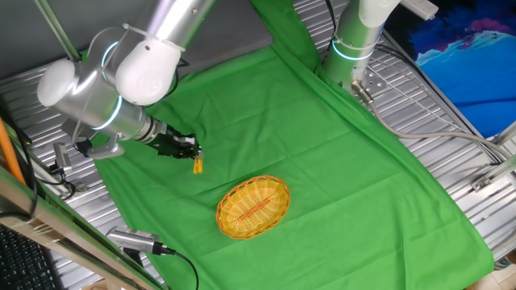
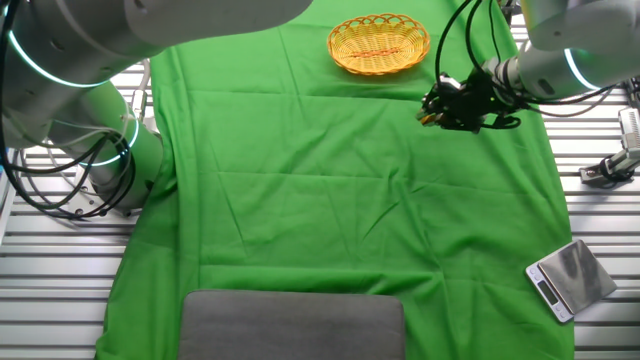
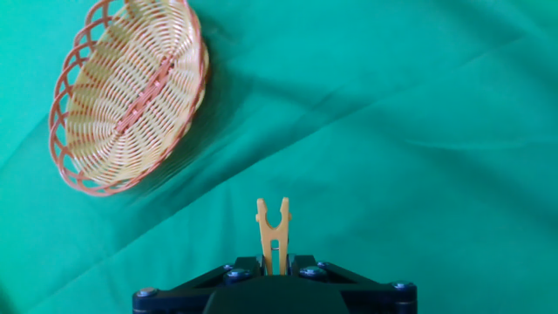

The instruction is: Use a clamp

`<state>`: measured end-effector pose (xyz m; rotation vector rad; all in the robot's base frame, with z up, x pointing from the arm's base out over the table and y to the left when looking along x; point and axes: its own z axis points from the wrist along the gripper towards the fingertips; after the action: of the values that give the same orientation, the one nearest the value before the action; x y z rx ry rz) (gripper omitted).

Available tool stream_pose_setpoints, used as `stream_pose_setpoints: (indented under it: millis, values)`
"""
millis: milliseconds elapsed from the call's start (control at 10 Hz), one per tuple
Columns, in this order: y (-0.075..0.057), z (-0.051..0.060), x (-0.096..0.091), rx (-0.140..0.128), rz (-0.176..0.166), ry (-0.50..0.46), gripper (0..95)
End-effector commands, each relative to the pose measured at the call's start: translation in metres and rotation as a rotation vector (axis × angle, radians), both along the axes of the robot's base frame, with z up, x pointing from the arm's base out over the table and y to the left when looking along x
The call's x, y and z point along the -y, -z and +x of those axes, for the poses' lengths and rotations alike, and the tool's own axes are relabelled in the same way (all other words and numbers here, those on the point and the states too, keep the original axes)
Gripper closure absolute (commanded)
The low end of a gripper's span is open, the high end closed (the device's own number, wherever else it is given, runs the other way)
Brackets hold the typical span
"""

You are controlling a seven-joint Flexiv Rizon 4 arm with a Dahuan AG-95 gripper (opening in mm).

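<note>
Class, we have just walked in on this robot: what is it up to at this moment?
A single robot arm holds a small yellow-orange clamp in its claw, with the prongs pointing out ahead of the fingers. The clamp hangs above the green cloth that covers the table. An oval wicker basket sits on the cloth a little way off, apart from the clamp and untouched. Nothing is clipped to anything yet.

The arm (image 1: 129, 72) is glossy silver-white with glowing cyan joint rings, ending in black fingers (image 1: 187, 146) fastened with dark screws.
</note>
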<state>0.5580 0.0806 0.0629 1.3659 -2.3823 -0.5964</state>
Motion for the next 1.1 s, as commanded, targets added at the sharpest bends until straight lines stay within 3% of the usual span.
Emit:
stream_pose_setpoints:
  millis: [100,500,700,900,1100]
  values:
    - [0.0,0.001,0.0,-0.001,0.003,-0.01,95.0]
    - [0.002,-0.003,-0.006,-0.002,0.012,0.001,95.0]
    - [0.005,-0.01,-0.024,-0.005,0.037,0.03,95.0]
    - [0.003,-0.019,-0.047,-0.01,0.04,0.048,95.0]
    - [0.002,-0.028,-0.053,-0.016,0.042,0.052,95.0]
